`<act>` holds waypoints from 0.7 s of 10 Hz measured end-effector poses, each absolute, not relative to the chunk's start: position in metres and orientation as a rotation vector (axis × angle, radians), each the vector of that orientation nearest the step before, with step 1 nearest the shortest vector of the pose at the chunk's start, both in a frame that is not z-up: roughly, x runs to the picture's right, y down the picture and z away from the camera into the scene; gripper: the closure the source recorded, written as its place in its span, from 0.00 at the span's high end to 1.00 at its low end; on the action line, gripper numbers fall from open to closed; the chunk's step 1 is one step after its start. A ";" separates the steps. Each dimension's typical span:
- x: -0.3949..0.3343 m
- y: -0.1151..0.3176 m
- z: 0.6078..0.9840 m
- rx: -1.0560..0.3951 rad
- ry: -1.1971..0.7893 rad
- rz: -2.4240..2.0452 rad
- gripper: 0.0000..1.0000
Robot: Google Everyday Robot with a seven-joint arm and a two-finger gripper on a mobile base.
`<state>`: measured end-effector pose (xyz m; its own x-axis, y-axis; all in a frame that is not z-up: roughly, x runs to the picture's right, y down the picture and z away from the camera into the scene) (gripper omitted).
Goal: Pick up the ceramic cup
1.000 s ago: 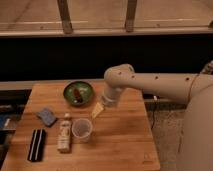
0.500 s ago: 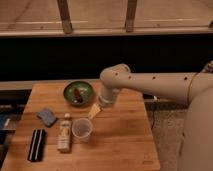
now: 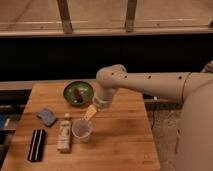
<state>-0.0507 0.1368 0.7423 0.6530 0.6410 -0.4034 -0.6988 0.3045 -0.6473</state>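
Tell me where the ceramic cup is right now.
In the camera view, the ceramic cup stands left of centre on the table, just right of the white bottle, with the gripper hovering behind it.

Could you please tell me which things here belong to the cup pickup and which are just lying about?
For the job: ceramic cup; hand, hovering just behind the cup, towards the bowl.
Lying about: green bowl; white bottle; blue pad; black object; all on the wooden table.
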 end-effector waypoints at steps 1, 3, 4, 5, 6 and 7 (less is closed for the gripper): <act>-0.056 0.142 0.745 -0.913 0.070 0.879 0.80; -0.066 0.153 0.752 -0.950 0.059 0.864 0.80; -0.068 0.156 0.754 -0.960 0.056 0.861 0.80; -0.073 0.164 0.759 -0.979 0.056 0.856 0.80; -0.076 0.169 0.763 -0.992 0.059 0.853 0.80; -0.079 0.174 0.768 -1.003 0.063 0.848 0.78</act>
